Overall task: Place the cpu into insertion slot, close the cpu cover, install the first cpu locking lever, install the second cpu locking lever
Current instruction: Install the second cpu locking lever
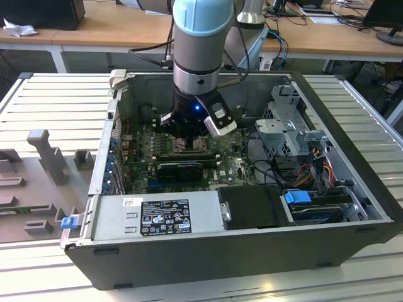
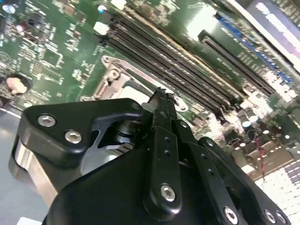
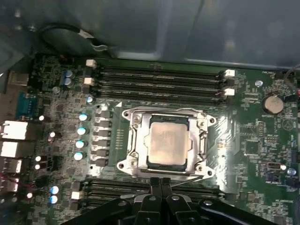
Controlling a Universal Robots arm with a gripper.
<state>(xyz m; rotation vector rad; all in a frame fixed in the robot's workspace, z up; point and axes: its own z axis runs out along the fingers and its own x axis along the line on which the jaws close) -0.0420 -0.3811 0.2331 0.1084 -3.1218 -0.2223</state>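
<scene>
Already, in the first wrist view, the cpu [image 3: 165, 140] sat in the slot [image 3: 140, 161] near the middle of the board [image 3: 262, 154], with the cover [image 3: 199, 136] lying flat around it. The gripper [image 3: 161, 182], fingers pressed together and holding nothing, stood at the socket's edge; in the exterior view it [image 1: 187, 139] hung low over the socket. Whether either lever was latched I could not tell, so I judged placing and closing done, levers unconfirmed.

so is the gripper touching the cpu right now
Apart. In the first wrist view the gripper ends outside the cpu cover, with the cpu top wholly bare.
</scene>
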